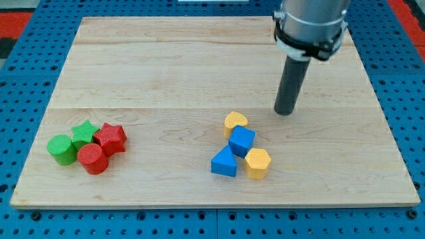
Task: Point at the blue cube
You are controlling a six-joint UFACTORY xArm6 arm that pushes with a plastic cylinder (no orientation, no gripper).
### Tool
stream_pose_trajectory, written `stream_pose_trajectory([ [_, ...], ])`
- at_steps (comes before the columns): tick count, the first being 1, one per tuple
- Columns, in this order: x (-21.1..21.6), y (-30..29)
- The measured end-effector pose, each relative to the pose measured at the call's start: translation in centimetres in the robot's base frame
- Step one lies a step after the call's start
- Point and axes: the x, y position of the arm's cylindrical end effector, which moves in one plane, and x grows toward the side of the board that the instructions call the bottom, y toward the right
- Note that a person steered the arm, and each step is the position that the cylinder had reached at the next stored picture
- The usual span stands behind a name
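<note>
Tabletop (166, 73): pale wooden board of joined planks, lying on a blue pegboard (20, 219) that shows on all sides; red pegboard panels (26, 16) at the view's top corners. Arm (311, 20): grey cylindrical body at the view's top right, cut off by the top edge, ending in a dark rod. No claw is fitted, so there is no open or closed state to tell. My tip (285, 112): on the board, right of centre, up and to the right of the nearer block group and apart from it. Group one, lower centre-right: yellow block (235, 121), rounded, its exact shape hard to make out, nearest to my tip; blue cube (242, 141), just below it and touching it; blue triangle (224, 162), below-left of the cube and against it; yellow hexagon (257, 162), below-right of the cube and against it. Group two, lower left, well apart from group one: green cylinder (62, 149), green star (84, 132), red star (110, 138), red cylinder (92, 159), all bunched in contact. Open board: the whole upper half, the band between the two groups, and the right side past the hexagon. Both groups sit near the bottom edge; group two is also close to the left edge.
</note>
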Motion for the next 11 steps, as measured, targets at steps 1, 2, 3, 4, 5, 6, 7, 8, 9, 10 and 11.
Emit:
stream_pose_trajectory([
  [1, -3.3, -0.7],
  [2, -5.0, -6.1],
  [3, -4.9, -10.2],
  [4, -2.4, -10.7],
  [5, -1.1, -14.4],
  [6, 0.6, -18.0],
  [7, 5.1, -18.2],
  [8, 8.1, -17.1],
  [9, 8.1, -13.9],
  [10, 8.1, -10.8],
  [11, 8.0, -8.8],
])
